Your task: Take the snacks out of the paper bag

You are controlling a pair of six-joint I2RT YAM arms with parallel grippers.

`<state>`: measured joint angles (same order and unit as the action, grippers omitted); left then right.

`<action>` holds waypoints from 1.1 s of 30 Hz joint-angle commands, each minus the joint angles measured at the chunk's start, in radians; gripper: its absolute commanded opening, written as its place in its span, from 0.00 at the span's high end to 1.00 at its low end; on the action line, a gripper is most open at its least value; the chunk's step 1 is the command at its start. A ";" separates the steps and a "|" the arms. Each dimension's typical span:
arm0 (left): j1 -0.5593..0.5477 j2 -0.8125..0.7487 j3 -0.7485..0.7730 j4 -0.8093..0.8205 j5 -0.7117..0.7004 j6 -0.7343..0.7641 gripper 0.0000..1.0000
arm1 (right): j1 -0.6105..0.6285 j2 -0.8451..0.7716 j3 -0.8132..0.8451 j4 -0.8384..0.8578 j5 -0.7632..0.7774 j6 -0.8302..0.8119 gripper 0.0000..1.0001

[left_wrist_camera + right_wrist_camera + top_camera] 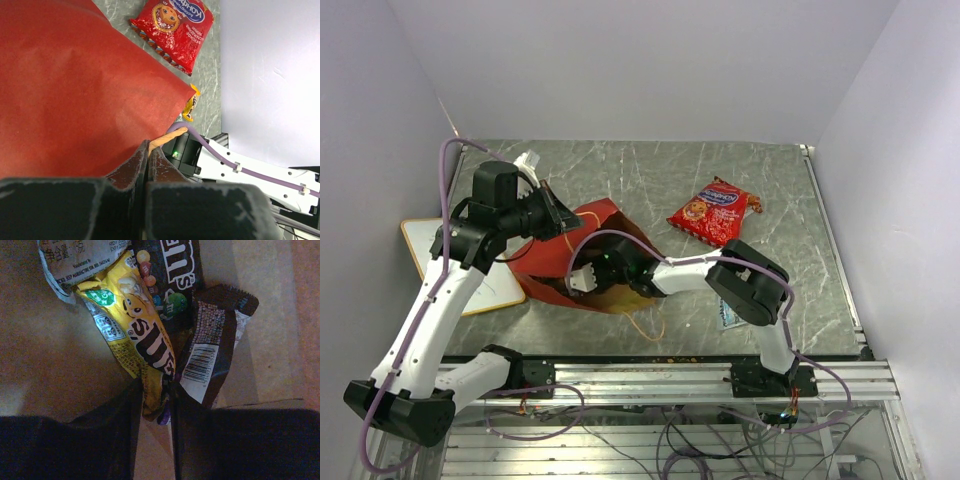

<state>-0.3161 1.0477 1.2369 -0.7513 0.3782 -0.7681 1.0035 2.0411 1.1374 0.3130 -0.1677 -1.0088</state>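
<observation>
The paper bag point(582, 232) lies on its side left of the table's middle, its red panel point(75, 90) filling the left wrist view. My left gripper point(148, 147) is shut on the bag's twisted handle point(169, 136). My right gripper point(155, 385) reaches into the bag's mouth point(582, 280) and is closing on the lower end of a yellow candy packet point(135, 330). Two brown packets point(172, 270) point(210, 350) and a pale packet point(75, 260) lie beside it on the bag's floor. The red chip bag point(710, 212) lies on the table outside.
A small yellow packet point(754, 205) lies by the chip bag, and a pale blue packet point(727, 316) lies under the right arm. A wood-framed whiteboard point(425, 245) sits at the left edge. The white object point(530, 160) at the back left is part of my left gripper.
</observation>
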 commanded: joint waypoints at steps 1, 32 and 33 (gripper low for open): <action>0.002 -0.026 -0.008 0.004 -0.024 -0.018 0.93 | 0.004 -0.041 -0.041 0.078 0.007 0.041 0.75; 0.002 -0.055 -0.045 0.021 -0.014 -0.010 0.93 | 0.007 -0.391 -0.262 -0.007 -0.007 0.196 1.00; 0.002 -0.056 -0.047 0.022 -0.015 -0.008 0.93 | 0.007 -0.420 -0.276 -0.013 -0.010 0.205 1.00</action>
<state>-0.3161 0.9951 1.2011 -0.7521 0.3592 -0.7898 1.0080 1.7233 0.8917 0.3370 -0.1421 -0.8371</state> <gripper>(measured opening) 0.075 0.063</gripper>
